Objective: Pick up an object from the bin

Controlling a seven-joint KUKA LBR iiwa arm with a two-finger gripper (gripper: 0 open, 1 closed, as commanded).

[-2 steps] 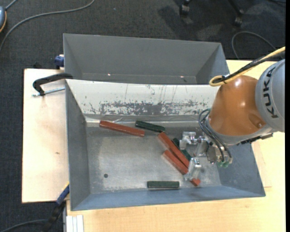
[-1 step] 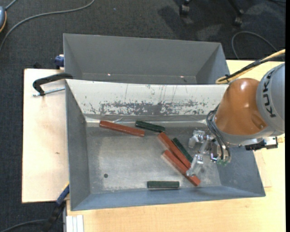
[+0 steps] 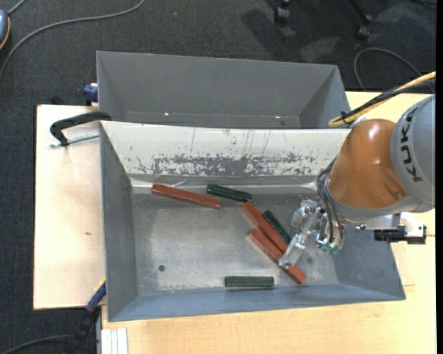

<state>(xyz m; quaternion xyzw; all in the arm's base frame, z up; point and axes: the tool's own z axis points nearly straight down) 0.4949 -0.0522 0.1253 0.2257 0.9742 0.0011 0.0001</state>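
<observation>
Around your work area lies a dark, flecked carpet floor (image 3: 41, 76). A thin pale cable (image 3: 76, 19) curves across it at the upper left, and a second, darker cable (image 3: 361, 57) loops over it at the upper right. At the top edge you can see black castors (image 3: 282, 12) of a chair base, partly cut off. Along the near edge runs a light wooden tabletop (image 3: 277, 335) — plain and bare where it shows.
</observation>
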